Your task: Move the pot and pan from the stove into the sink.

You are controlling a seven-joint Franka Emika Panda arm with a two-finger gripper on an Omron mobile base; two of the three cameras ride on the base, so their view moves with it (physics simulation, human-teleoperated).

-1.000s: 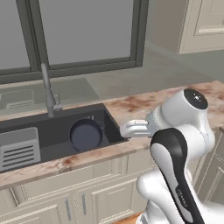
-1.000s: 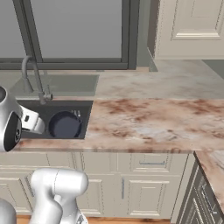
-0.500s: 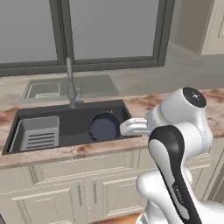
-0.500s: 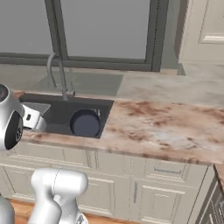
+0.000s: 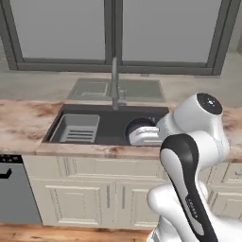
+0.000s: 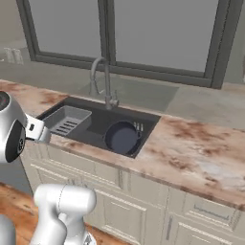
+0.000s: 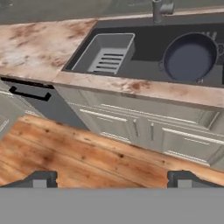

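A: Jaws?

B: Gripper [image 7: 112, 177] stands wide apart in the hand view, one dark tip at lower left of the frame, the other at lower right. Nothing between them, nothing touched. Beyond the gap lies wooden floor [image 7: 74, 153], then pale cabinet fronts [image 7: 144, 131].

A: Where is the pot?

B: Pot [image 7: 189, 57] sits in the sink [image 7: 148, 43], upper right of the hand view, upright, open side up, inside looks empty. One loop handle shows on its left rim. In the right base view the pot [image 6: 122, 137] is at the frame's centre, in the right part of the sink [image 6: 95, 122]. In the left base view the pot [image 5: 138, 126] is partly hidden behind the white arm.

A: What else is in the basin?

B: Grey slotted rack [image 7: 106, 53] in the left part, apart from the pot. Faucet [image 6: 103, 79] rises at the back rim, between the two.

A: Surroundings?

B: Marbled counter [image 6: 191, 153] on both sides of the sink; window [image 5: 113, 33] behind it. A dark appliance front [image 5: 14, 194] at lower left of the left base view. Pan and stove: cannot tell.
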